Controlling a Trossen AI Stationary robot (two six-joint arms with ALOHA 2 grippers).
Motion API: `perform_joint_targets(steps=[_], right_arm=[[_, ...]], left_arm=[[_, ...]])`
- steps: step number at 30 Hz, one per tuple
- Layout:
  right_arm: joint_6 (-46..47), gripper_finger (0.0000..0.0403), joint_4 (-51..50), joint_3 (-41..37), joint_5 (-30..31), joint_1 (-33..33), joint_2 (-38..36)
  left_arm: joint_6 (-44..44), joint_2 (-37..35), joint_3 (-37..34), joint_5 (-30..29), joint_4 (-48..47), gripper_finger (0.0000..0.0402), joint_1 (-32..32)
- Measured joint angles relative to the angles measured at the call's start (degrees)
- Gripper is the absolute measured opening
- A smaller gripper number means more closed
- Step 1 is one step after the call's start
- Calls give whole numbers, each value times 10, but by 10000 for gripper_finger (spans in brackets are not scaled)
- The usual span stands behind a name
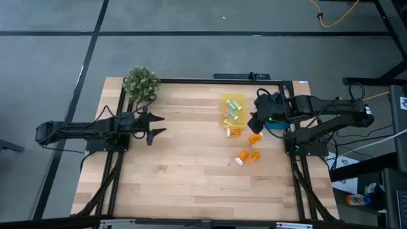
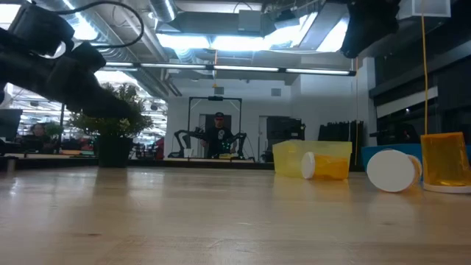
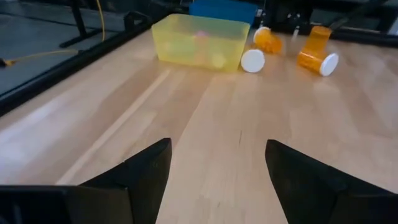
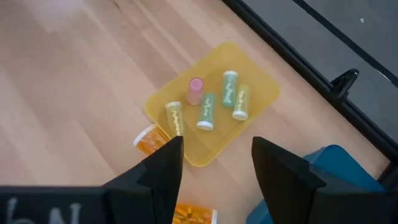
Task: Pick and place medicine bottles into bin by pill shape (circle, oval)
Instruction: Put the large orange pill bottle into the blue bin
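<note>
A yellow bin [image 1: 232, 109] stands at the table's far right and holds several pale bottles lying on their sides [image 4: 206, 111], one of them pink [image 4: 195, 90]. Orange medicine bottles with white caps lie on the table near it: one against the bin's near side [image 1: 234, 131], one farther right [image 1: 255, 138] and two toward the near edge [image 1: 248, 156]. My right gripper [image 4: 214, 162] hangs open above the bin's near right side, with nothing between its fingers. My left gripper [image 1: 163, 124] is open over the table's left, pointing toward the bin.
A potted plant [image 1: 141, 83] stands at the far left corner. A blue bin [image 4: 329, 168] sits right of the yellow one, under my right arm. The table's middle and near part is bare wood [image 1: 191, 178]. A person stands far off in the room [image 2: 218, 136].
</note>
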Motion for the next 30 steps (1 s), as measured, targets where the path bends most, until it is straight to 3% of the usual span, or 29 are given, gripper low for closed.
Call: perform_joint_targets(steps=[7, 22, 30], right_arm=[[19, 193, -6, -18, -1, 18, 0], [274, 193, -1, -170, -91, 73, 0], [252, 193, 30, -177, -86, 86, 0]], left_arm=[[9, -59, 0, 25, -14, 254, 0], [-3, -70, 0, 25, -14, 254, 0], [-7, -70, 0, 25, -14, 254, 0]])
